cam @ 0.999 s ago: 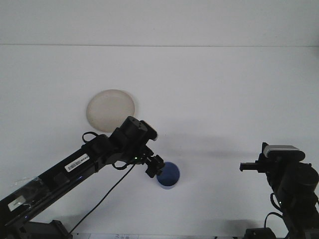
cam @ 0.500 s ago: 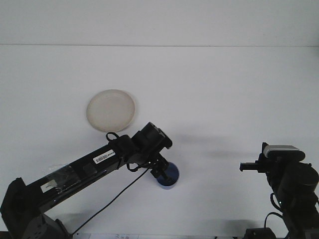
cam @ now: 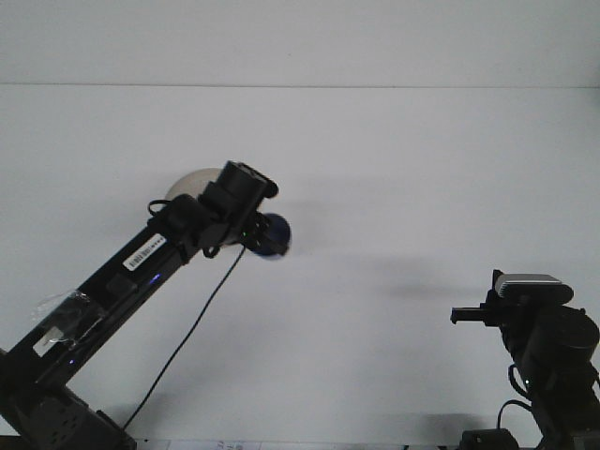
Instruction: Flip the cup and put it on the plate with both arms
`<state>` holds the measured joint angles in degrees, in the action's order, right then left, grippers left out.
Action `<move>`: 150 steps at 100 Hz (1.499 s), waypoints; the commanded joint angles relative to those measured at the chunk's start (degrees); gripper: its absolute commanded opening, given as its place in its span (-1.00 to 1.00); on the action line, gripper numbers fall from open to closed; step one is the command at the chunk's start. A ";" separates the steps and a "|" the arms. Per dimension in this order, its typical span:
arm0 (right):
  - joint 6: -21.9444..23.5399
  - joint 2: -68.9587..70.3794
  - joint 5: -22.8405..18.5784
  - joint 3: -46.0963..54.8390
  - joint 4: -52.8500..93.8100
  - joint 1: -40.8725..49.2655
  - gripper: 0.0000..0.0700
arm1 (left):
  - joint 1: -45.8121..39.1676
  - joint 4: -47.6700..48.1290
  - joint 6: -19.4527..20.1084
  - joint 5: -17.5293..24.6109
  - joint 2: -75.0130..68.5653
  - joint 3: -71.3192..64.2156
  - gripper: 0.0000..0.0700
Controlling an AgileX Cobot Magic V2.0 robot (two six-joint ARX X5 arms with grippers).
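**Left arm holds the blue cup in the air beside the plate**

Front view: The left arm (cam: 141, 253) runs from the lower left corner of the frame up toward the centre left. At its end, the left gripper (cam: 258, 230) is closed on the blue cup (cam: 275, 235), which is lifted clear of the white table (cam: 422, 169) and is held roughly upright, somewhat blurred. How wide the fingers stand is hidden by the wrist housing and the cup itself, but the cup is plainly carried by them. The cup sits just right of the gripper body, a little left of the frame's middle.

The plate (cam: 187, 183), pale and round, lies on the table in the upper left part of the frame. Most of it is covered by the arm and wrist; only its upper left edge shows. The cup hangs near the plate's right side, not on it.

A black cable (cam: 192, 333) droops from the wrist down to the lower edge of the frame.

The right arm (cam: 548, 361) stands in the lower right corner, well apart from the cup. The right gripper (cam: 466, 315) points left; whether it is open cannot be told from here.
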<state>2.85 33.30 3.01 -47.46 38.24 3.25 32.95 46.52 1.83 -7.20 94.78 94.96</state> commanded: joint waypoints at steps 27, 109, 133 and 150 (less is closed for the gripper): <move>0.59 0.17 -0.20 -0.55 -0.50 -0.09 -1.00 | -16.24 -4.22 0.90 -1.64 8.68 6.67 -0.97; 0.59 0.17 -0.17 -0.55 -0.52 -0.09 -1.00 | -23.82 -1.60 -1.31 2.40 16.66 8.98 0.80; 0.59 0.15 -0.15 -0.55 -0.72 -0.09 -1.00 | -24.48 0.55 -3.58 4.72 9.01 10.40 0.80; 0.59 0.15 -0.02 -0.55 -0.98 -0.09 -1.00 | -23.52 -0.48 -4.59 4.70 -0.87 8.81 0.80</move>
<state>2.85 33.30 3.01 -47.46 38.11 3.25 8.75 46.57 -1.67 -2.76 96.97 103.79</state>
